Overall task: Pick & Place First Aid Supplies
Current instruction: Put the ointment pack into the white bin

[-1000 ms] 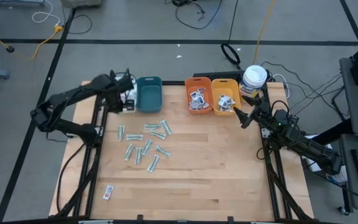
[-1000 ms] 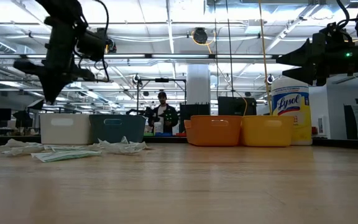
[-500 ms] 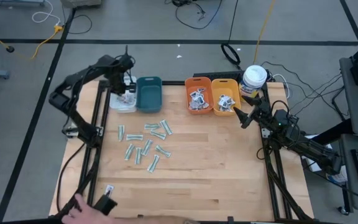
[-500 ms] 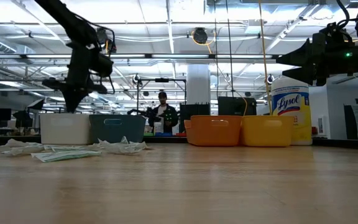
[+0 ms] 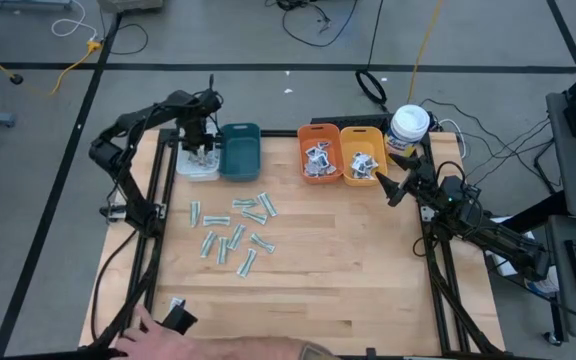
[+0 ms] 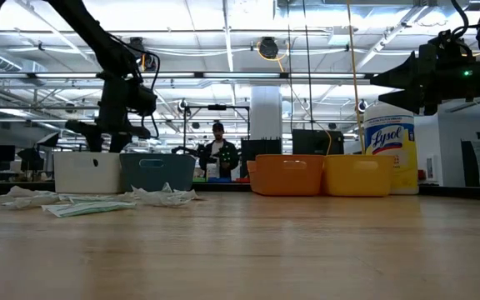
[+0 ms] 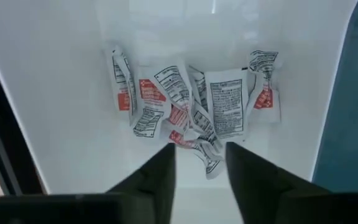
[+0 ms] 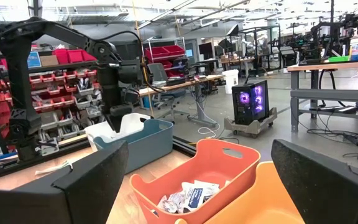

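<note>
My left gripper (image 5: 200, 150) hangs open, fingers down, over the white bin (image 5: 190, 170) at the table's far left, just above its rim in the low view (image 6: 107, 140). Its wrist view shows its fingers (image 7: 201, 171) apart above a heap of small white packets with red and dark print (image 7: 191, 106) lying on the bin's floor. Pale-green strips (image 5: 234, 228) lie scattered on the wood, nearer than the teal bin (image 5: 239, 150). My right gripper (image 5: 386, 186) waits wide open (image 8: 207, 186) beside the orange and yellow bins, above the table.
An orange bin and a yellow bin hold white packets with blue print. A white canister with a yellow label (image 5: 408, 128) stands at the far right. A person's hand (image 5: 158, 338) with a dark object (image 5: 180, 320) reaches over the near left edge. Bare wood spans the middle and right.
My left gripper has swung from the white bin's left side to a place over it, turned fingers-down and come lower toward the rim. A person's hand has come in over the near left edge, by the lone packet there.
</note>
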{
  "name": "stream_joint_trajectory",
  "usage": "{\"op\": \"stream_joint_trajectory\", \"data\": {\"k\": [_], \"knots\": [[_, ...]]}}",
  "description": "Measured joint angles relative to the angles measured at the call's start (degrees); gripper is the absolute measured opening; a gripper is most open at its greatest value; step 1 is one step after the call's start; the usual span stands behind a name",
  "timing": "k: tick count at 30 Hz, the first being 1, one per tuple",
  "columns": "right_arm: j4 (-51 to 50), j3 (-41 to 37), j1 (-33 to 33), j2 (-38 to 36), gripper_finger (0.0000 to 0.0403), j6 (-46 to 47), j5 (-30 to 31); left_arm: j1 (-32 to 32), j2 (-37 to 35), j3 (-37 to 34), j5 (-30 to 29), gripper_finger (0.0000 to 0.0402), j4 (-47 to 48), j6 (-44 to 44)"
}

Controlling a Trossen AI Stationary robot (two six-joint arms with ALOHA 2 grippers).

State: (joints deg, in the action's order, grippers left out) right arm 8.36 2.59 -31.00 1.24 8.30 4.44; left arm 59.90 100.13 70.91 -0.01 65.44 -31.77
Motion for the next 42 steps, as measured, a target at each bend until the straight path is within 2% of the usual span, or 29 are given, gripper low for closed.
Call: {"op": "stream_joint_trajectory", "data": {"k": [4,7,11,15,21,28,34,42], "knots": [[0.0,0.0,0.0,0.0,0.0392,0.0,0.0,0.0,-0.6,0.0,0.6,0.0192,0.6,0.0],[0.0,0.0,0.0,0.0,0.0392,0.0,0.0,-0.2,-2.7,0.0,1.3,0.0212,0.9,-0.3],[0.0,0.0,0.0,0.0,0.0392,0.0,0.0,-2.9,-7.1,0.0,1.3,0.022,1.8,-2.9],[0.0,0.0,0.0,0.0,0.0392,0.0,0.0,-8.9,-10.5,0.0,1.4,0.0214,2.2,-5.8],[0.0,0.0,0.0,0.0,0.0392,0.0,0.0,-22.3,-13.8,0.0,1.7,0.0203,2.7,-11.4],[0.0,0.0,0.0,0.0,0.0392,0.0,0.0,-42.3,-14.0,0.0,1.7,0.0196,5.5,-21.9],[0.0,0.0,0.0,0.0,0.0392,0.0,0.0,-59.8,-14.0,0.0,1.5,0.0204,4.8,-35.8],[0.0,0.0,0.0,0.0,0.0392,0.0,0.0,-79.8,-14.0,0.0,1.1,0.0194,4.9,-55.9]]}}
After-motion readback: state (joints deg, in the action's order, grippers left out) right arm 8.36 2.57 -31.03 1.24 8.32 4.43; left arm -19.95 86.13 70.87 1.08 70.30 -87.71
